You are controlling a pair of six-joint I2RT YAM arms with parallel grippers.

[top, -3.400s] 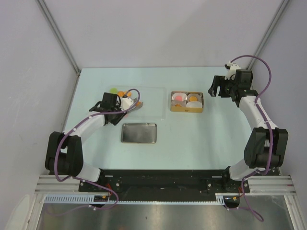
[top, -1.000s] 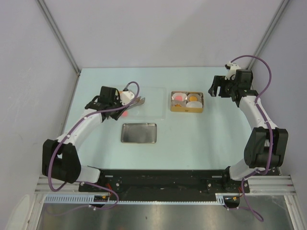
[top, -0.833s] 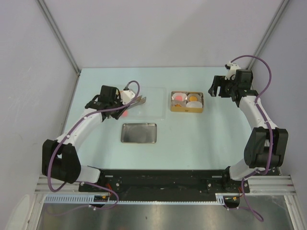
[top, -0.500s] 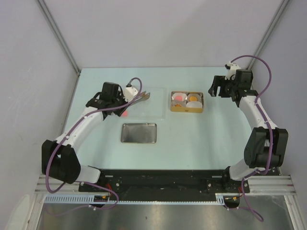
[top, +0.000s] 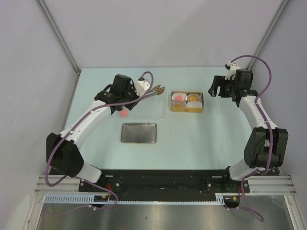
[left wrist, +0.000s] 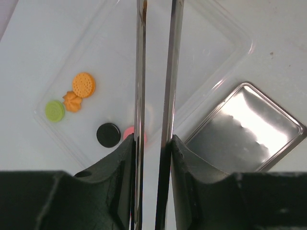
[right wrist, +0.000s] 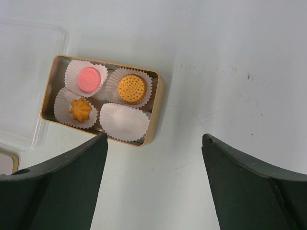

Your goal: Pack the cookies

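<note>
I've swung across the clear tray (top: 150,108), my left end effector (top: 137,94) clamped on the tongs (top: 154,90), tips pointing 3 o'clock toward the nearby gold box (top: 171,102).

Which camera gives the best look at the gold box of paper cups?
The right wrist view: the gold box is close and sharp, with cookies in three paper cups and the fourth empty. The top external view shows the box small, contents hard to tell. The left wrist view misses it.
</note>
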